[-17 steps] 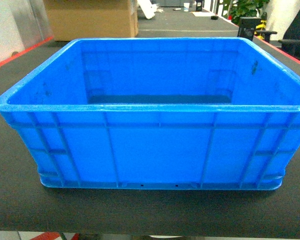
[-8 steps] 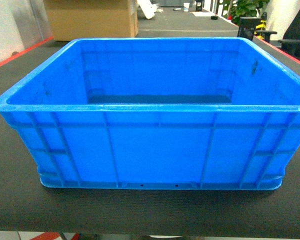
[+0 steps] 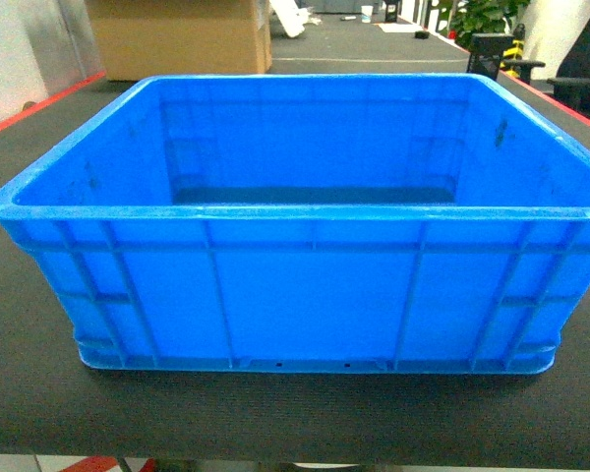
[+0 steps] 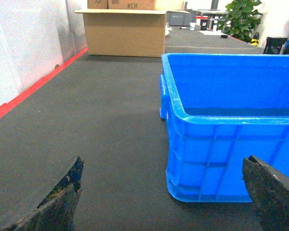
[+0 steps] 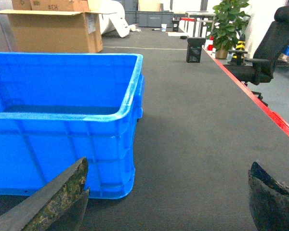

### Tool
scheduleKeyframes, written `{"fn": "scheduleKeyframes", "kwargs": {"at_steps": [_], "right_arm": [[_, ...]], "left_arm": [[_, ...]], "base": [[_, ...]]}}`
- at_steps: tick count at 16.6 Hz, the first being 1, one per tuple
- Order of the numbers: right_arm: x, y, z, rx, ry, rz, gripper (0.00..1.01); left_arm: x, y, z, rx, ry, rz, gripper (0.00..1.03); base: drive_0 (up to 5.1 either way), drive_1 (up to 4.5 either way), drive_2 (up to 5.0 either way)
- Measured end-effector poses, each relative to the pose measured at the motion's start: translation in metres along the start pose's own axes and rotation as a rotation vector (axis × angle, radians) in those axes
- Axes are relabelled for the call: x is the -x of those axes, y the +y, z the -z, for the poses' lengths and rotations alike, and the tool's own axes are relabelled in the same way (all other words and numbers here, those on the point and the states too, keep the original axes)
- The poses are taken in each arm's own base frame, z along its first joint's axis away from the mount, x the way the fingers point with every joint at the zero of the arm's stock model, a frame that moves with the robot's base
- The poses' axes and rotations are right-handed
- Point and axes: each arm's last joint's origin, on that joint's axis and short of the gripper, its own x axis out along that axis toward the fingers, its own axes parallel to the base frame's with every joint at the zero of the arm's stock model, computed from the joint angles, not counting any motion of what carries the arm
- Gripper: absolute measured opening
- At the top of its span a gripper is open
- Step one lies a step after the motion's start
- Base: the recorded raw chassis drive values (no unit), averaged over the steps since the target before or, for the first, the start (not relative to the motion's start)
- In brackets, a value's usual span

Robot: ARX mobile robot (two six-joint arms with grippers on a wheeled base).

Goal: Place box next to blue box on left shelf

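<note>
A large open blue box [image 3: 315,295] with ribbed walls stands empty on the dark mat, filling the head view. No shelf shows in any view. My left gripper [image 4: 162,166] is open, low over the mat in front of the box's near left corner [image 4: 183,187], which lies ahead between its fingers. The right gripper [image 5: 168,166] is also open, in front of the near right corner [image 5: 120,183], which sits just past its left finger [image 5: 62,197]. Nothing is held. Neither gripper appears in the head view.
A big cardboard box [image 3: 177,39] stands behind the blue box at the far left. Red strips mark the mat's edges [image 4: 19,94] [image 5: 274,118]. Beyond the right edge stand an office chair [image 5: 269,48] and a potted plant [image 5: 226,24].
</note>
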Motion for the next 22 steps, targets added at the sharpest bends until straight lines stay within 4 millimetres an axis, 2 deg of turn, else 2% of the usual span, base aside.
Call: {"fn": "scheduleKeyframes", "kwargs": {"at_steps": [7,10,16,18,20,22], "right_arm": [[0.000,0.000,0.000,0.000,0.000,0.000,0.98],[0.000,0.000,0.000,0.000,0.000,0.000,0.98],[-0.004,-0.001,0.004,0.016,0.276,-0.153,0.98],[-0.010,0.002,0.001,0.011,0.274,-0.212,0.98],[-0.034,0.000,-0.036,0.017,0.191,-0.190,0.98],[-0.066,0.003,-0.059,0.035,0.177,-0.179,0.98]], "left_arm": [[0.000,0.000,0.000,0.000,0.001,0.000,0.98],[-0.001,-0.002,0.005,-0.037,0.107,-0.052,0.98],[-0.003,-0.009,0.004,-0.087,0.161,-0.086,0.98],[-0.011,-0.010,-0.006,-0.085,0.128,-0.101,0.98],[-0.037,-0.009,-0.039,-0.082,0.052,-0.099,0.98],[-0.072,-0.008,-0.070,-0.087,0.007,-0.100,0.98]], "base": [[0.0,0.00,0.0],[0.0,0.00,0.0],[0.0,0.00,0.0],[0.0,0.00,0.0],[0.0,0.00,0.0],[0.0,0.00,0.0]]}}
